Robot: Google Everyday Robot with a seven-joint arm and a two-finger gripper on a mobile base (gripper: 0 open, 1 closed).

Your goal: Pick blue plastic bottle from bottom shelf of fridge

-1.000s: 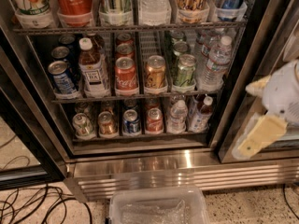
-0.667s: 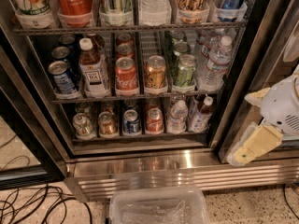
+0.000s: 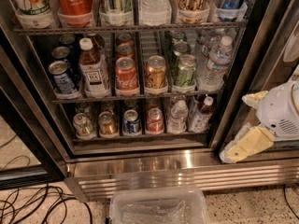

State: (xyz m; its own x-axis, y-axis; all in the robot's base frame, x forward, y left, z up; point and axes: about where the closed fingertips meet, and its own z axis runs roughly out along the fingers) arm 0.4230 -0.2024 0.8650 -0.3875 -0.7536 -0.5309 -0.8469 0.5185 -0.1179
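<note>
The blue plastic bottle stands upright at the right end of the fridge's bottom shelf, with a white cap, dark contents at the neck and a pale blue-and-white label. A clear water bottle stands just left of it. The fridge has its wire racks exposed above a shiny louvred steel base. My gripper, white with cream fingers, hangs open and empty to the right of the fridge opening, outside the dark frame and level with the bottom shelf.
Several cans fill the rest of the bottom shelf. The middle shelf holds cans, a white-labelled tea bottle and a water bottle. A clear plastic bin sits on the floor before the base. Black cables lie at the lower left.
My gripper has dropped lower beside the fridge frame and shifted slightly. The bottles and cans have not moved.
</note>
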